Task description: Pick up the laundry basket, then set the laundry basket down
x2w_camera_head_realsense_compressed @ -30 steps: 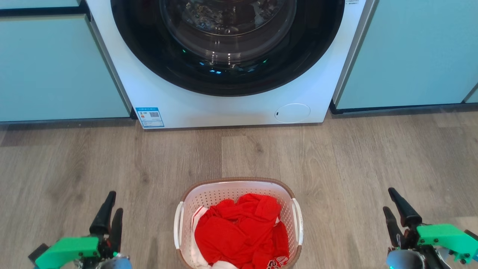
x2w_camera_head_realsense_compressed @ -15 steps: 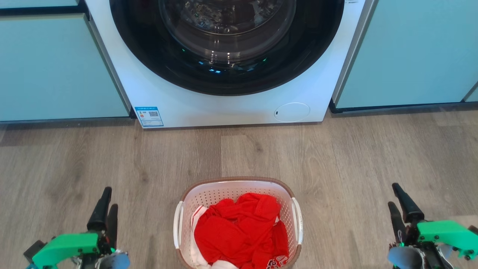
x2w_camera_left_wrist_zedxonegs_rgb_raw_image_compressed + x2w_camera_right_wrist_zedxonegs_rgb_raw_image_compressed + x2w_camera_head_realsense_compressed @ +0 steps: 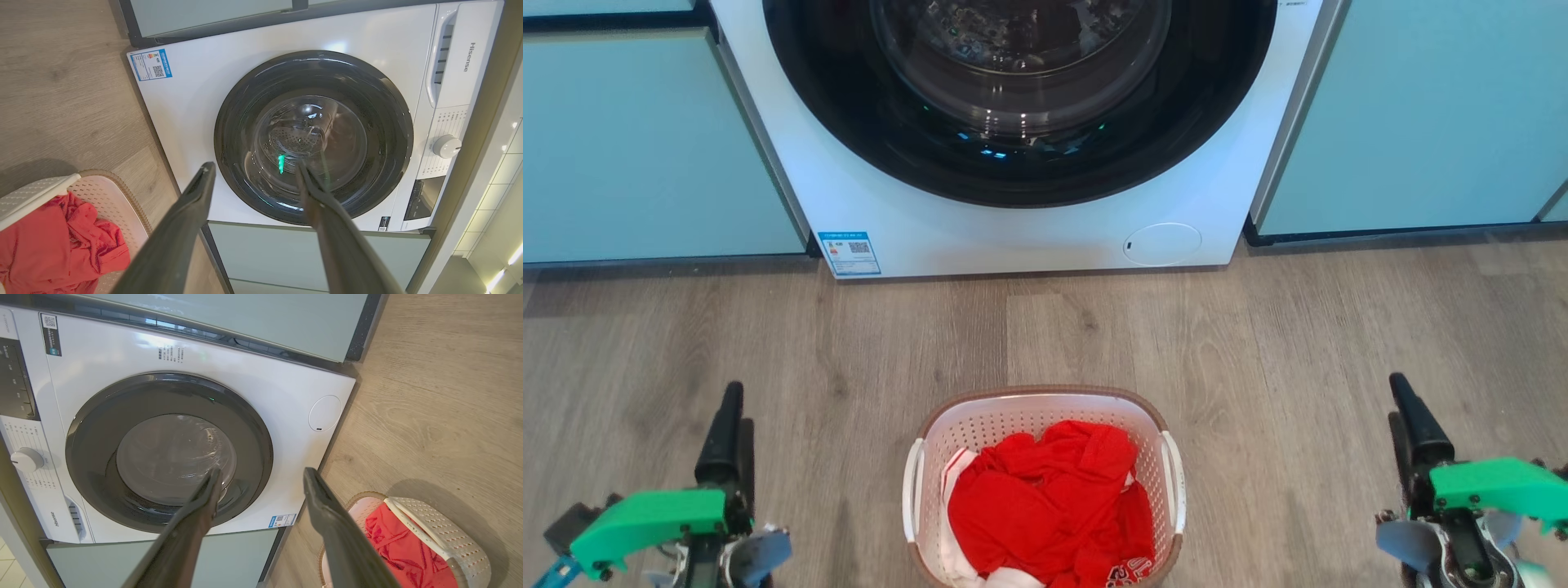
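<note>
The laundry basket (image 3: 1045,395), white and perforated with a brown rim, stands on the wood floor at the bottom centre of the head view, holding red clothing (image 3: 1045,498). My left gripper (image 3: 737,408) hovers well to its left, apart from the white side handle (image 3: 913,490). My right gripper (image 3: 1396,400) hovers far to its right. In the left wrist view my left gripper (image 3: 255,167) is open with nothing between its fingers, and the basket (image 3: 106,192) lies at the lower left. In the right wrist view the right gripper (image 3: 262,471) is also open and empty, with the basket (image 3: 445,535) at the lower right.
A white front-loading washer (image 3: 1029,237) with a dark round door stands straight ahead, beyond a strip of wood floor (image 3: 1094,327). Pale green cabinets flank it on the left (image 3: 645,147) and the right (image 3: 1421,122).
Both grippers have moved outward and forward, away from the basket's sides. The basket and clothing have stayed put.
</note>
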Tool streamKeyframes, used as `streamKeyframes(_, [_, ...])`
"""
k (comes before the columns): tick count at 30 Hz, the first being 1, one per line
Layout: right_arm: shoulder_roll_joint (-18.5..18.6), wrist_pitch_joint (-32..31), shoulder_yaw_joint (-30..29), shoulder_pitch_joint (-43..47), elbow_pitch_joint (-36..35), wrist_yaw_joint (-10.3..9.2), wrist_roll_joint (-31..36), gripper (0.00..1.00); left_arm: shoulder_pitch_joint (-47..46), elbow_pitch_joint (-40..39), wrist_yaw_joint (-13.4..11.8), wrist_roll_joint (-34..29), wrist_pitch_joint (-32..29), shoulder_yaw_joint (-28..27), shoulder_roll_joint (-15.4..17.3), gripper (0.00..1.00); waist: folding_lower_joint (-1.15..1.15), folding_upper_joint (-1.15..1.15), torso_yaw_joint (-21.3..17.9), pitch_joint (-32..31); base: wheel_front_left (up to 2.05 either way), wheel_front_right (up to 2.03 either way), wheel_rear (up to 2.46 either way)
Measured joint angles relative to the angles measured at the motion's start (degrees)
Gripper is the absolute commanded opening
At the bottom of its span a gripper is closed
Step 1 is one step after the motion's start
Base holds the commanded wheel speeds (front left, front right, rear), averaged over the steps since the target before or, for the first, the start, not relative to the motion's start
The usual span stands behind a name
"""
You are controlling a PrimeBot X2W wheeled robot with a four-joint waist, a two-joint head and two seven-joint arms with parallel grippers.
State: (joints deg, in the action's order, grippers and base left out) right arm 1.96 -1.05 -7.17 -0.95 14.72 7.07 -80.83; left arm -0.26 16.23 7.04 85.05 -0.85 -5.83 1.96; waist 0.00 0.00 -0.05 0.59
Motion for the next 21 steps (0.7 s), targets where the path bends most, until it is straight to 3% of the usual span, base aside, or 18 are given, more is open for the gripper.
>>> streamKeyframes(21, [0.02,3.39,2.94,-2.28,-9.78,0.0,21.28,1.0,-1.38,-6.87,-0.04,-12.63,3.43,-2.15,-0.02,1.0,0.0,0.0,0.5,0.44,0.0,0.0,0.0])
